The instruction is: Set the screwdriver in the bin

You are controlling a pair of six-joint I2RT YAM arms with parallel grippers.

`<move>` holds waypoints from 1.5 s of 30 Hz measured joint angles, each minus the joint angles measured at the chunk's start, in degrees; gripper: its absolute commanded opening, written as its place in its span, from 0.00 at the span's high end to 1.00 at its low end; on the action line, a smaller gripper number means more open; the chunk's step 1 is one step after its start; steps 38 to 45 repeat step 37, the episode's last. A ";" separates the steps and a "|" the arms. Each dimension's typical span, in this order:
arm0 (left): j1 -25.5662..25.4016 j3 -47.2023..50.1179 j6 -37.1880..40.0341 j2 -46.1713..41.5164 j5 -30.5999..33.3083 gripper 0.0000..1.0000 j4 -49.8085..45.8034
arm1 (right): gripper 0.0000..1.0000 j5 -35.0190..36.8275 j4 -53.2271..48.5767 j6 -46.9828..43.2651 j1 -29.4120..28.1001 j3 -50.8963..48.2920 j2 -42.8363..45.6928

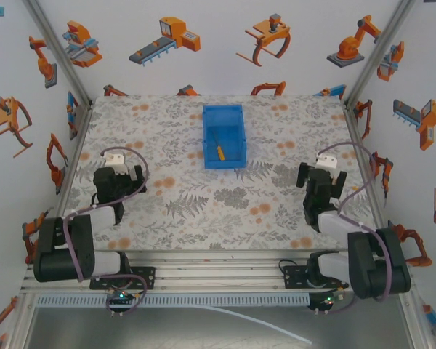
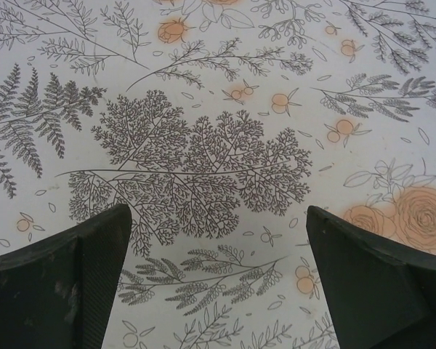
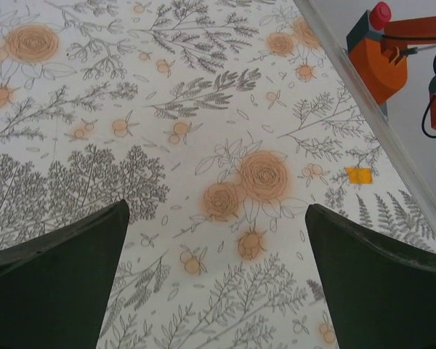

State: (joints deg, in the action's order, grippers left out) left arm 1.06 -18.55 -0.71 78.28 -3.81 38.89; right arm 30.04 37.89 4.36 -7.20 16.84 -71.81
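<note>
I'd call this task essentially finished. In the top view the screwdriver (image 1: 219, 151) lies inside the blue bin (image 1: 208, 138), slanted on its floor and closer to the front lip than to the back wall. It is too small for me to tell which way the shaft points. The bin stands on the table (image 1: 203, 214), and both arms sit well apart from it, the left arm to the bin's near left and the right arm to its near right. By my reading, nothing is left to do except perhaps parking the arms.

The left fingers (image 2: 58, 283) are spread wide and hold nothing, with bare fern-printed table in the gap between them. The right fingers (image 3: 58, 276) are likewise released and empty, over a patch of orange roses.

The top view lets me check the bin and screwdriver together, but the fingers are too small there to judge. The wrist views settle that, since both gaps are plainly empty. The right wrist view also picks up a small yellow-orange square mark (image 3: 358, 175) on the table and the side wall (image 3: 392, 51) with its orange robot print.
</note>
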 measured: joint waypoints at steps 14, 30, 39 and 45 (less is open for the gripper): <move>0.04 -1.57 -1.44 9.99 1.95 0.03 11.17 | 0.01 -17.00 13.60 -1.42 5.90 1.64 -16.57; -0.76 -4.22 -1.44 10.01 2.97 0.03 9.01 | 0.01 -17.99 13.60 -1.18 6.45 2.80 -16.59; -0.76 -4.22 -1.44 10.01 2.97 0.03 8.87 | 0.01 -19.15 13.40 -1.16 6.86 2.91 -16.59; -0.76 -4.22 -1.44 10.01 2.97 0.03 8.87 | 0.01 -19.15 13.40 -1.16 6.86 2.91 -16.59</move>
